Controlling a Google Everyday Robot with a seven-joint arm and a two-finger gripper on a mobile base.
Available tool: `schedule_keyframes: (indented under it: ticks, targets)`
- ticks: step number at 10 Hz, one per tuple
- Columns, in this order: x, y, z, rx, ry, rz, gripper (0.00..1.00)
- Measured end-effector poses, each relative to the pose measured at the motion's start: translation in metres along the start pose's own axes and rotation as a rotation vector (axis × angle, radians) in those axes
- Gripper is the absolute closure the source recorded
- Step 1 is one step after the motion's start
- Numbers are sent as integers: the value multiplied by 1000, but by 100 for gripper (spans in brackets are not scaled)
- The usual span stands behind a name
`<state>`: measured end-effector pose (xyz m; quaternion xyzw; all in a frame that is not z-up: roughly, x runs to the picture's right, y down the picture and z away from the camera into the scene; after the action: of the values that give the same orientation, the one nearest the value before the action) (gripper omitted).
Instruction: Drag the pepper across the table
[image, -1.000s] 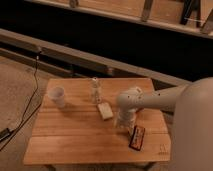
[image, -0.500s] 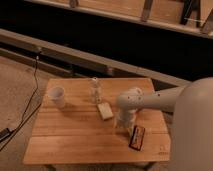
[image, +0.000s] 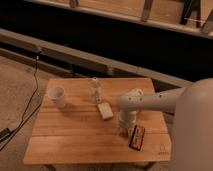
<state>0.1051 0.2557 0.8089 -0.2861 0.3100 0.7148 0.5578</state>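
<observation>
1. On the far left of the table (image: 75, 142) stands a pale cup (image: 57, 95). Nearer than the cup, bare planks run out to the left and near edges. This looks like the widest open room for a drag.
2. In the middle a clear bottle (image: 95, 90) stands upright toward the far side. A beige block (image: 105, 111) lies just near-right of the bottle. The block sits close to the gripper's left, but a straight leftward pull would likely pass on its near side. A line bending to the near left, passing the block on its near side, seems safer.
3. The gripper (image: 123, 131) points down at the tabletop right of centre, between the block and a black packet (image: 137, 138), at the end of the arm (image: 150, 101). It is partly open and closing; I cannot tell whether it holds anything.
4. The pepper is not visible. It is probably hidden beneath the gripper.
5. To do the step well, stay low so that the pepper slides rather than lifts, and move slowly.
6. On the right, the packet lies just beside the gripper. The right and near edges are close, so there is little room that way.
</observation>
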Motion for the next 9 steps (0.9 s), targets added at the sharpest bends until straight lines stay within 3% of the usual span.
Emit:
schedule_keyframes:
  ticks: [3,9]
  targets:
    - [-1,0,-3,0,-7,0,99]
    - [12,18,3,-4,23,-40,100]
